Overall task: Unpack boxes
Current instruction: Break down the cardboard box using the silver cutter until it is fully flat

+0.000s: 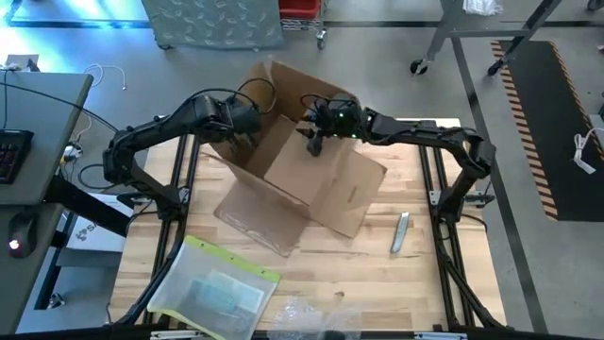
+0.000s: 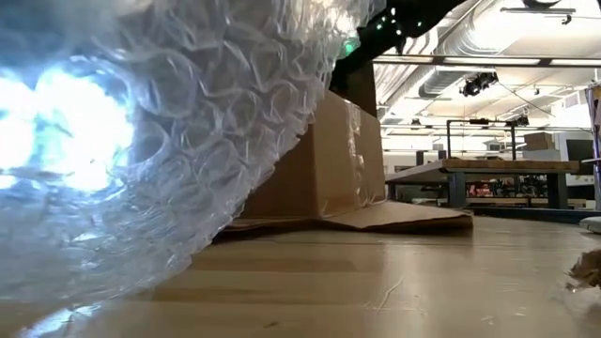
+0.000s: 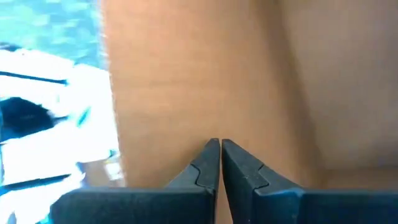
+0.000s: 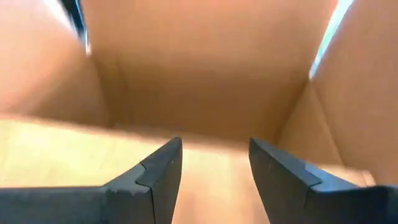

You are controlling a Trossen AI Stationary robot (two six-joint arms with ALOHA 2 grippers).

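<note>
**Both arms at the open carton**

The brown cardboard box point(image 1: 302, 170) stood at the far middle of the wooden table point(image 1: 453, 283), its flaps spread open, one lying flat toward the near right. The left gripper point(image 1: 247, 126) was at the box's left wall, its jaws closed together with nothing seen between them. The right gripper point(image 4: 214, 171) hung over the box's opening, jaws apart, holding nothing. A clear sleeve with a yellow edge point(image 1: 215, 288) lay near left, crinkly plastic film point(image 1: 307, 314) at the near edge, and a small silvery tool point(image 1: 401, 232) to the right.
</note>
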